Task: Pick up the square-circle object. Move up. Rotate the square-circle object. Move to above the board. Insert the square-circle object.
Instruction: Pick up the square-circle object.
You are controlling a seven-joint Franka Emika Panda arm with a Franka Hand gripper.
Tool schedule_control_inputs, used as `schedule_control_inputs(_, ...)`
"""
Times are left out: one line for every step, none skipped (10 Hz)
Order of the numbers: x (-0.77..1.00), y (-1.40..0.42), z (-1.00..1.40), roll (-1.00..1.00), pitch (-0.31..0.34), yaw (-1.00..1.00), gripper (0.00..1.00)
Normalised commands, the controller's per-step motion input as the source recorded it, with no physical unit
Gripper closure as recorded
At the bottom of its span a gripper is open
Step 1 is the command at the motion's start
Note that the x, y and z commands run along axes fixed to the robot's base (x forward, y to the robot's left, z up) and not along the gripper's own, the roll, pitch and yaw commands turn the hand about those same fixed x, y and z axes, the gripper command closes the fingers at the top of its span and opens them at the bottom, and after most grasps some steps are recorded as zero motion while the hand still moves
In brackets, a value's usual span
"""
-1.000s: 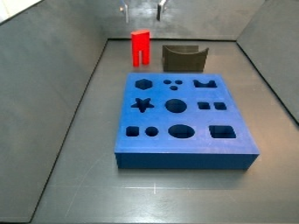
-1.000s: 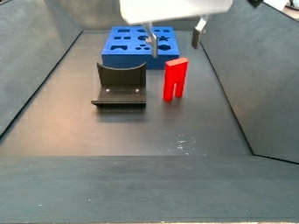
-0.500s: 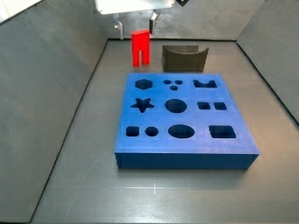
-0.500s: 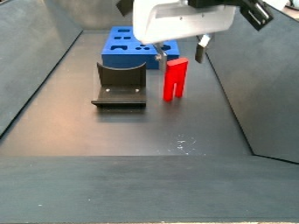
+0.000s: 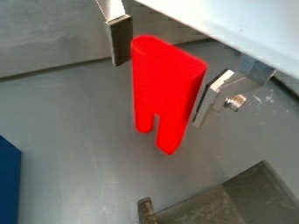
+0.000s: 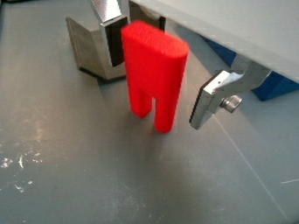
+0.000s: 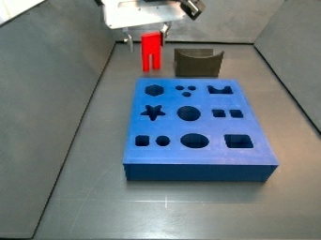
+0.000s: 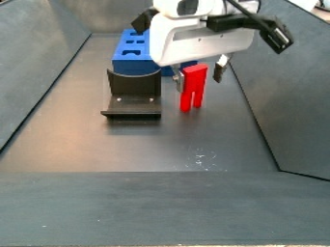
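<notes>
Two fingers: flat silver plates of the hand (image 5: 170, 79), one (image 5: 118, 39) on each side of the square-circle object (image 5: 165, 87), jaws apart, with a gap showing on only one side in the second wrist view; no contact visible.
Hand position: lowered around the top of the red piece at the far end of the floor; in a side view (image 7: 148, 36) its white body sits directly over the block, and in a side view (image 8: 200, 69) the block's upper part shows in front of it.
Square-circle object: bright red, upright on the grey floor, rounded top, lower end split by a slot into two legs (image 6: 156, 74); it stands between the fingers, not lifted.
Fixture: dark bracket on a base plate (image 8: 131, 94), near the red block at about 9 o'clock of it in that side view; in a side view (image 7: 198, 62) it appears at 3 o'clock of the block.
Board: large flat blue block (image 7: 194, 127) with dark cut-outs of hexagon, star, circles and squares, lying flat at 6 o'clock of the red block in that side view, well apart from it; in a side view (image 8: 133, 45) it is partly hidden behind the hand.
Floor: dull grey, with pale scuffs (image 6: 24, 166) near the block.
</notes>
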Motion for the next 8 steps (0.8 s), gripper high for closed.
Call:
schedule_control_inputs(0.00,0.00,0.00,-0.01,0.000,0.00,0.00)
schedule_control_inputs(0.00,0.00,0.00,0.00,0.000,0.00,1.00)
schedule_control_inputs(0.00,0.00,0.00,0.00,0.000,0.00,1.00)
schedule_control_inputs(0.00,0.00,0.00,0.00,0.000,0.00,1.00)
schedule_control_inputs(0.00,0.00,0.00,0.00,0.000,0.00,1.00)
schedule_control_inputs(0.00,0.00,0.00,0.00,0.000,0.00,1.00)
schedule_control_inputs(0.00,0.00,0.00,0.00,0.000,0.00,1.00)
schedule_control_inputs(0.00,0.00,0.00,0.00,0.000,0.00,1.00)
